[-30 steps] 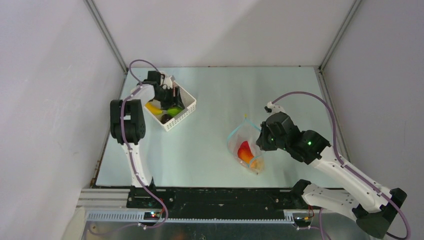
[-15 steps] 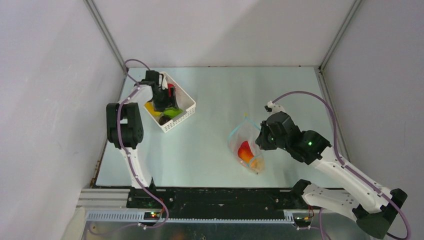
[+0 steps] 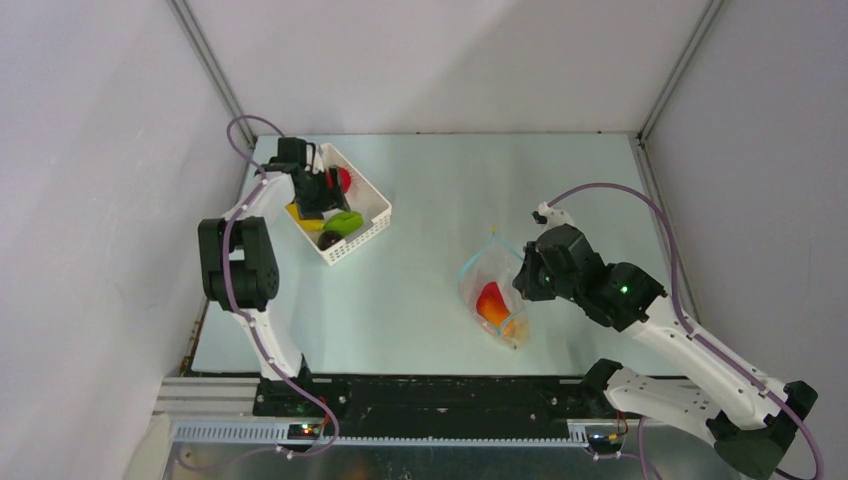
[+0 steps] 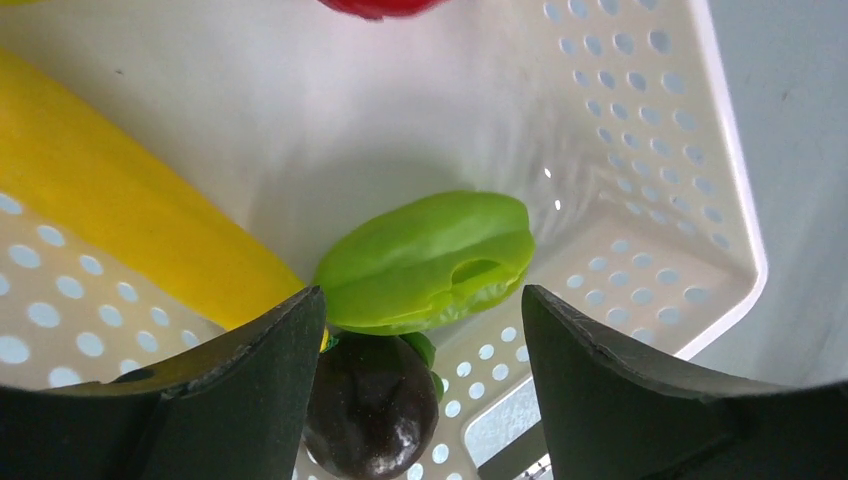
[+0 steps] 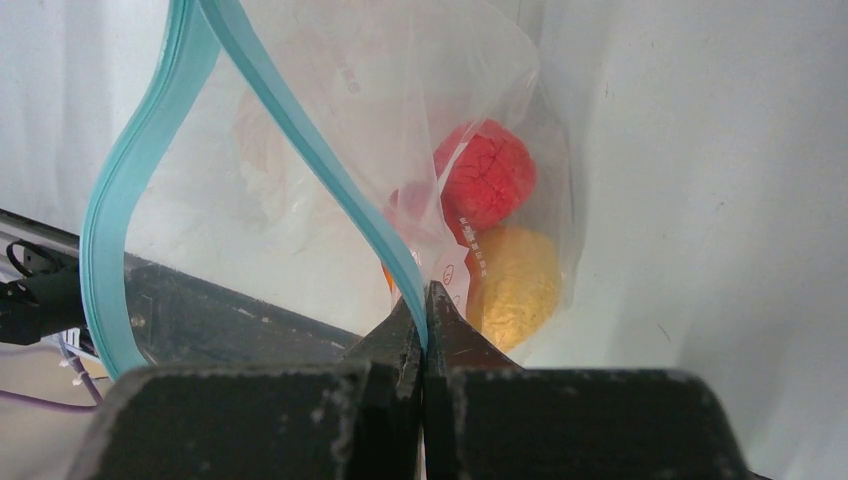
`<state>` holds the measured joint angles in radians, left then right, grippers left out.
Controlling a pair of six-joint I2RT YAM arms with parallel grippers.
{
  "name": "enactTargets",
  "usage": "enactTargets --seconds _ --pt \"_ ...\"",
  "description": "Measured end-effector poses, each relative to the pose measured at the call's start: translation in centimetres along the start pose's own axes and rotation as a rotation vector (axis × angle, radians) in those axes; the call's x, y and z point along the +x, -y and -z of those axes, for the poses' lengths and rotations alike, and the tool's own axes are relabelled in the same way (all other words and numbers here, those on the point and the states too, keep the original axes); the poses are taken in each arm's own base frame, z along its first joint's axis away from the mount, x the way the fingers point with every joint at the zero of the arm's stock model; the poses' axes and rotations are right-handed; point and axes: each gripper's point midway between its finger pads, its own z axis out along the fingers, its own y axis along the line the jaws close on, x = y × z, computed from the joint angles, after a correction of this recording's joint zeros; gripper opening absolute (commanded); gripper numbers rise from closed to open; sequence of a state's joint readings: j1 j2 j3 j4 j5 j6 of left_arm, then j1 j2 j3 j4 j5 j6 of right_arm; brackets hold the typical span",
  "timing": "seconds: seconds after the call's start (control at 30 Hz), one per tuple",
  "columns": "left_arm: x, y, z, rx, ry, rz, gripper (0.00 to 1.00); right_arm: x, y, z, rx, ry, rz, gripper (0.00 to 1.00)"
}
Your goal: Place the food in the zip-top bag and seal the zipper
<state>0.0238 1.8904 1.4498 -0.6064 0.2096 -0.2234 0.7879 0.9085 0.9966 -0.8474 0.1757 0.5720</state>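
- Nearby, on the right of the bench [image 3: 450,190], our right tool [image 5: 425,300] stays pinched together on the zipper [image 5: 150,130] at the lip of the zip-top bag [image 5: 330,100]. It holds the mouth up and agape, and we see no shift there over the last second.
- Inside that bag we count a red fruit [image 5: 485,178] and a yellow-orange fruit [image 5: 515,280] lying at the bottom, so part of the food is already in.
- Farther off, at the far left, our left tool [image 4: 415,300] has moved a little across the white basket [image 4: 650,200] while its fingers spread. They now stand apart, holding nothing.
- Between those fingers we see the green piece [image 4: 425,262], with a dark purple piece [image 4: 370,410] tucked just under it. A yellow piece [image 4: 120,240] lies to one side and a red piece [image 4: 380,5] sits by the far wall.
- We read the widening as lining up the next pick, probably the green piece. Sealing must wait until the basket's food has crossed to the bag.
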Motion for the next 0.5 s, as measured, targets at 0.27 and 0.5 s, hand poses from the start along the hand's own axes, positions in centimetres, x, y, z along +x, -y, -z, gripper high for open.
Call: enactTargets --seconds 0.27,0.5 --pt "4.0 -0.3 -1.2 0.034 -0.098 -0.061 0.79 0.0 0.0 0.0 0.0 0.0 0.003 0.0" --pt "4.6 -0.1 -2.1 0.024 -0.118 -0.085 0.76 0.1 0.0 -0.2 0.004 -0.005 0.005 0.0"
